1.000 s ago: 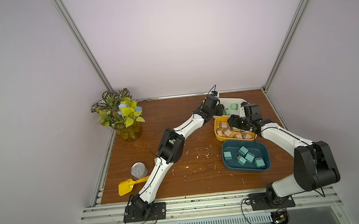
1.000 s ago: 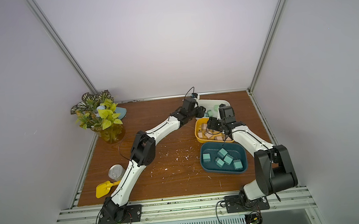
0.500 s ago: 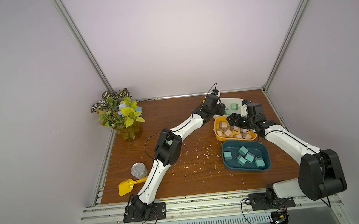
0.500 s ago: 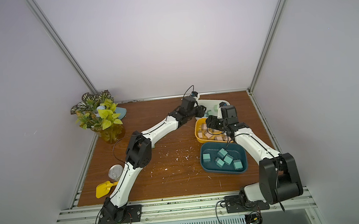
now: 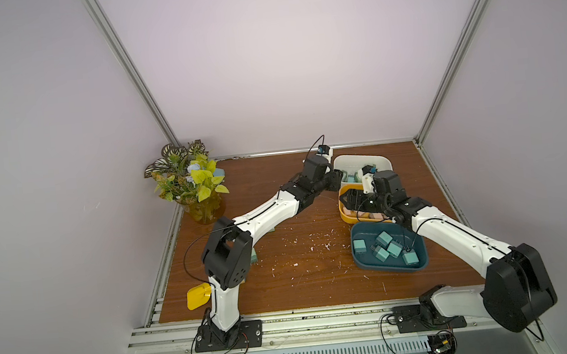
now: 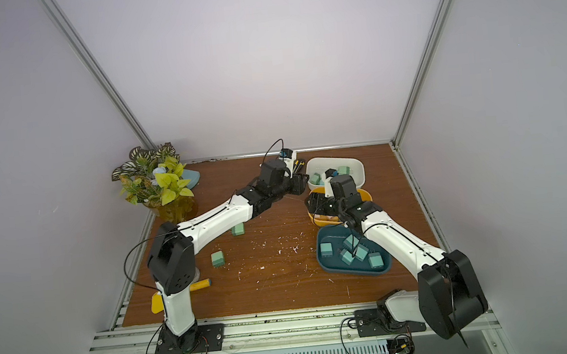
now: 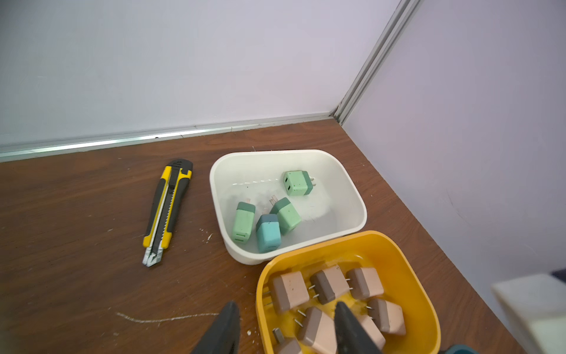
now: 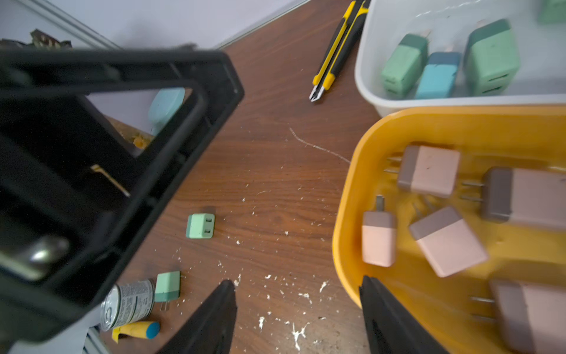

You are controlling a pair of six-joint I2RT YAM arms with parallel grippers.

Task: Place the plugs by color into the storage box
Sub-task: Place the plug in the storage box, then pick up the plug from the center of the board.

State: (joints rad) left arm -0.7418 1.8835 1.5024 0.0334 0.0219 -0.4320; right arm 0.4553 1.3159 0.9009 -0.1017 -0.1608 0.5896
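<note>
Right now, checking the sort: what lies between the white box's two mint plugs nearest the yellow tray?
A teal-blue plug, clearest in the left wrist view.

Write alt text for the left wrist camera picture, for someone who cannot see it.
A white tub on a wooden table holds three mint green plugs and one teal-blue plug; beside it lie a yellow tub of pale pink plugs and a utility knife.

Both top views: pale pink cube plugs in yellow plastic tray mostly hidden under right arm's black wrist. In a top view, centre left of frame: mint green cube plug, only edge peeking past left arm's elbow. Silver tin can: bare sliver behind same elbow. Left wrist view: left pincer cut by frame edge, only tips showing; blurred white block unidentifiable.
</note>
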